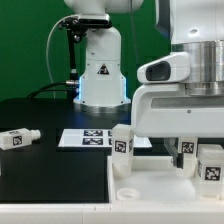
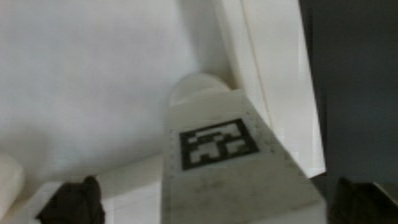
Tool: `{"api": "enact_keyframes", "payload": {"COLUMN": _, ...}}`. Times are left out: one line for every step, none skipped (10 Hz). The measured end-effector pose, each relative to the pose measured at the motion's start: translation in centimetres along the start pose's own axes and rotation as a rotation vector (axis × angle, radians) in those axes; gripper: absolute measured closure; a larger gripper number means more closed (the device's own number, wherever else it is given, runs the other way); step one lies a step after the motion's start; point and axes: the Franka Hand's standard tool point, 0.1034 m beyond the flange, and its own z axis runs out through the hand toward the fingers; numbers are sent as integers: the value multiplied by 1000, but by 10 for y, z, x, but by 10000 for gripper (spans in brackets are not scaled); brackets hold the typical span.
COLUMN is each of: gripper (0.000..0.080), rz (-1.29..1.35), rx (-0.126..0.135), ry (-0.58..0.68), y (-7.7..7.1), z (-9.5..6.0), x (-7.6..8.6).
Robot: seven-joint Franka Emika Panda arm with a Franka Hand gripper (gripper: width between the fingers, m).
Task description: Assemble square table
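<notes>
Fingers [image 2: 71, 203] spread either side of tagged leg [image 2: 222, 165]

On the desk [image 1: 40, 170], one leg [image 1: 18, 138] lies at the frame's left edge, well apart from the marker board [image 1: 90, 140] at centre. The square panel [image 1: 150, 195] fills the lower right. Another leg [image 1: 123, 145] stands at its far left corner, two further legs [image 1: 210, 165] at right beneath the end effector [image 2: 214, 205].

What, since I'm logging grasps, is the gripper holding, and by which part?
Nothing yet. A white leg sits inside the gripper, but the fingers are open around it, not gripping it.
</notes>
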Motion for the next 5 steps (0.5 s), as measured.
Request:
{"api": "enact_keyframes", "payload": {"gripper": 284, "rz": 59, "rx": 2, "ry": 0, "y": 0, "z": 0, "x": 0}}
{"api": "enact_keyframes", "payload": {"gripper": 423, "rz": 156, "rx": 2, "ry": -1, "y": 0, "z": 0, "x": 0}}
{"api": "enact_keyframes", "payload": {"gripper": 517, "rz": 237, "rx": 0, "ry": -1, "y": 0, "z": 0, "x": -1}}
{"api": "enact_keyframes", "payload": {"gripper": 517, "rz": 391, "rx": -23, "ry": 1, "y": -1, "z": 1, "x": -2}}
{"api": "enact_keyframes", "payload": {"gripper": 517, "rz": 542, "rx": -43, "ry": -4, "y": 0, "z": 1, "x": -3}}
